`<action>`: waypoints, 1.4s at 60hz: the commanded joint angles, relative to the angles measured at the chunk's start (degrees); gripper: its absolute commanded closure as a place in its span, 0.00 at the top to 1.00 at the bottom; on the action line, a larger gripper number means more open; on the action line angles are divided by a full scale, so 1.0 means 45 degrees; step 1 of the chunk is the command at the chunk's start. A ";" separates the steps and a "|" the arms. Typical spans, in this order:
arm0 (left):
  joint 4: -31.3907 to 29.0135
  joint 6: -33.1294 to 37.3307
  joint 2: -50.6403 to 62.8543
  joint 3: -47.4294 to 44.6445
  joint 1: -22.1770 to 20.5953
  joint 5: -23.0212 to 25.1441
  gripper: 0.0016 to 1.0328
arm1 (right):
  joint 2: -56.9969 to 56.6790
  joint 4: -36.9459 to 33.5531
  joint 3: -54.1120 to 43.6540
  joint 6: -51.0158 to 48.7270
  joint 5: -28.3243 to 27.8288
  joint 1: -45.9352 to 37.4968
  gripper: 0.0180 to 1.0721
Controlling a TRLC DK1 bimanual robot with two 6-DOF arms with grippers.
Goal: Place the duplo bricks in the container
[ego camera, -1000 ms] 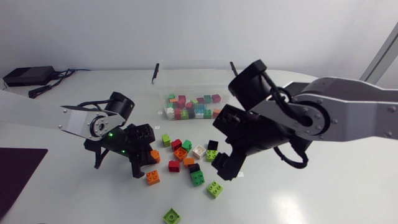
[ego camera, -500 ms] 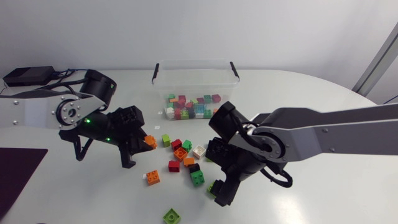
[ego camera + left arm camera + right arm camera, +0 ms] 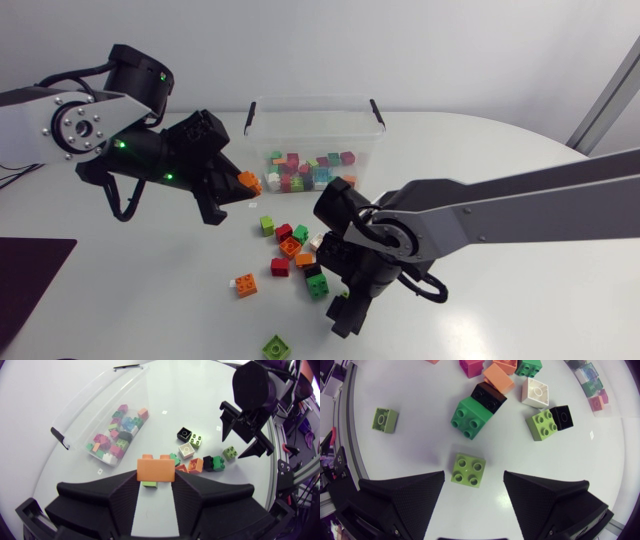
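Your left gripper [image 3: 156,481] is clamped on an orange brick [image 3: 156,468]. The clear container [image 3: 85,410] lies ahead of it and off to one side, with a heap of mixed bricks [image 3: 116,436] covering part of its floor. Your right gripper [image 3: 473,479] stands open over a lime brick [image 3: 469,470] that sits on the table [image 3: 410,455] between its fingers, touching neither, and loose bricks [image 3: 472,416] are scattered ahead.

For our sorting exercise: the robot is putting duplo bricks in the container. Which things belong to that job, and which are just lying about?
Job: clear container, bricks inside it, orange brick held by the left gripper, lime brick between the fingers of the open right gripper, loose bricks on the table.
Lying about: dark mat, small white tag near the container.
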 commanded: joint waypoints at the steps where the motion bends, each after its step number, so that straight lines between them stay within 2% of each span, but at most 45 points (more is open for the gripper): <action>1: -0.0157 -0.0716 0.0054 0.0781 -0.0165 0.0097 0.24 | 0.0532 -0.0300 0.0452 0.0398 0.0088 0.0145 0.72; 23: -0.0138 -0.2064 0.1753 0.3242 -0.0145 -0.0001 0.24 | 0.1138 -0.0320 0.0432 0.0280 0.0069 0.0204 0.32; 27: -0.0118 -0.2377 0.2183 0.3789 -0.0047 -0.0021 0.24 | 0.1020 -0.0281 0.0335 0.0261 -0.0009 0.0008 0.30; 49: 0.0214 -0.3588 0.4488 0.6172 0.0324 -0.0235 0.24 | -0.0972 -0.0984 0.0432 -0.0247 -0.0380 -0.1535 0.29; 71: 0.0429 -0.4584 0.6577 0.8398 0.0675 -0.0392 0.25 | -0.2105 -0.1863 0.2425 -0.0599 -0.0537 -0.2394 0.29; 73: 0.0448 -0.4681 0.6675 0.8496 0.0675 -0.0470 0.33 | -0.2144 -0.1902 0.2678 -0.0599 -0.0537 -0.2472 0.29; 74: 0.0507 -0.4740 0.6734 0.8535 0.0675 -0.0548 0.42 | -0.2163 -0.1902 0.2776 -0.0579 -0.0537 -0.2511 0.29; 75: 0.0507 -0.4759 0.6753 0.8554 0.0675 -0.0568 0.47 | -0.2183 -0.1902 0.2893 -0.0599 -0.0537 -0.2550 0.29; 78: 0.0507 -0.4779 0.6773 0.8593 0.0675 -0.0665 0.73 | -0.2183 -0.1921 0.3225 -0.0579 -0.0556 -0.2668 0.29; 79: 0.0507 -0.4779 0.6734 0.8574 0.0675 -0.0704 0.89 | -0.2183 -0.1921 0.3479 -0.0579 -0.0615 -0.2765 0.29; 81: 0.0507 -0.4759 0.6656 0.8535 0.0675 -0.0724 0.95 | -0.2163 -0.1902 0.3714 -0.0579 -0.0654 -0.2863 0.29; 84: 0.0507 -0.4701 0.6441 0.8398 0.0695 -0.0724 0.95 | -0.2144 -0.1843 0.4007 -0.0559 -0.0751 -0.3000 0.29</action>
